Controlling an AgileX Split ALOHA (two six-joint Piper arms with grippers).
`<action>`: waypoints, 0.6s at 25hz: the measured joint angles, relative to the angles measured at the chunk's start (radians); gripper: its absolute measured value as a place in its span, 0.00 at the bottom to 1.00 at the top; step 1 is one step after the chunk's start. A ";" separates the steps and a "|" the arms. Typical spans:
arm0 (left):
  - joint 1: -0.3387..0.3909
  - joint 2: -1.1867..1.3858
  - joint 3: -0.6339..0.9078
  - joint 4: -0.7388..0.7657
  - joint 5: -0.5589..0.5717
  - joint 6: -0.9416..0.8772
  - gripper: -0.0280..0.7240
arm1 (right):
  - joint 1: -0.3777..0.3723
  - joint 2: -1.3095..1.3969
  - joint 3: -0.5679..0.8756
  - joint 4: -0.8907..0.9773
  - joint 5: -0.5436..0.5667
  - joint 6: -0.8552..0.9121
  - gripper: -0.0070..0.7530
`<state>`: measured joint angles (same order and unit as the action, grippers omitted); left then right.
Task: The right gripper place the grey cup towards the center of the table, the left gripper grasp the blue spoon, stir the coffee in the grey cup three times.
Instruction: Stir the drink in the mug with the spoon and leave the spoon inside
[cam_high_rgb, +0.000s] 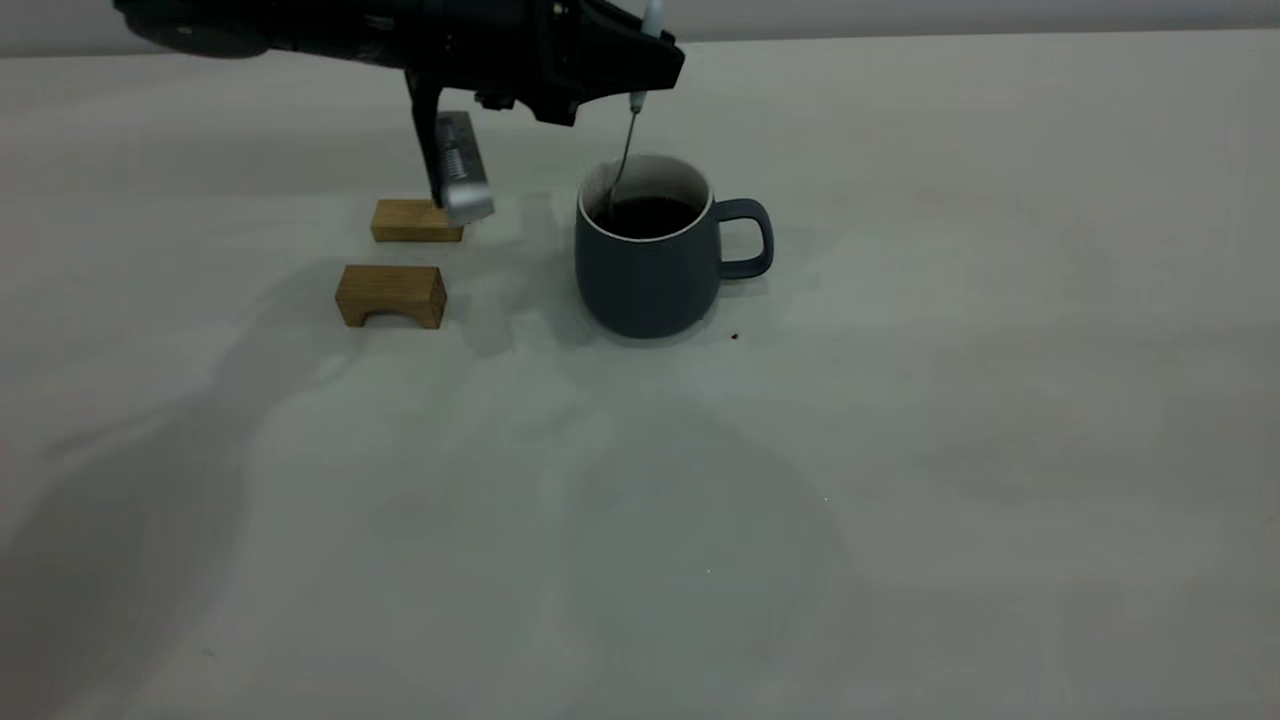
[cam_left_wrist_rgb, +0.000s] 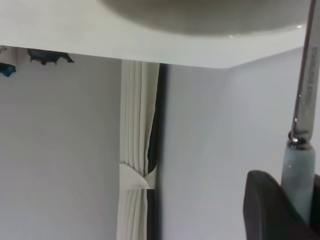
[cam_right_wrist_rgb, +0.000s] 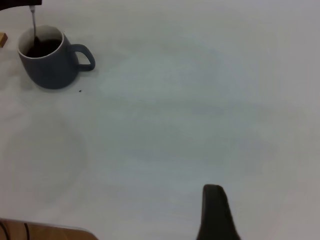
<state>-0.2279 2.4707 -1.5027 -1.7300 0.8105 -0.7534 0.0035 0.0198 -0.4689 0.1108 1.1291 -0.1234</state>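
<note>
I have the left gripper (cam_high_rgb: 648, 60) clamped on the blue spoon (cam_high_rgb: 634, 105), hanging below the jaws into the coffee (cam_high_rgb: 645, 215) in the grey cup (cam_high_rgb: 650, 270). Two wooden blocks (cam_high_rgb: 392, 294) sit beside the cup, clear of it. One right gripper finger (cam_right_wrist_rgb: 216, 212) shows; I cannot tell its opening.

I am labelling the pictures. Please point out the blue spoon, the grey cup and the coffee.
blue spoon (cam_high_rgb: 628, 150), exterior view, on its metal neck.
grey cup (cam_high_rgb: 645, 285), exterior view, on its outer wall.
coffee (cam_high_rgb: 650, 215), exterior view, on the dark surface.

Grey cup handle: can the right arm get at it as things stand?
Probably yes. The grey cup has its handle turned to the right arm's side, with bare table there. The left end effector holds the blue spoon above the cup, not at the handle.
</note>
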 joint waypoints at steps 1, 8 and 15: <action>-0.002 0.012 -0.018 0.000 -0.001 0.000 0.22 | 0.000 0.000 0.000 0.000 0.000 0.000 0.74; -0.049 0.048 -0.072 -0.001 -0.003 0.001 0.22 | 0.000 -0.001 0.000 0.000 0.000 0.000 0.74; -0.081 0.050 -0.073 0.037 0.041 0.001 0.22 | 0.000 -0.001 0.000 0.000 0.000 0.001 0.74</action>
<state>-0.3089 2.5208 -1.5759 -1.6927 0.8510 -0.7523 0.0035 0.0188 -0.4689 0.1108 1.1291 -0.1224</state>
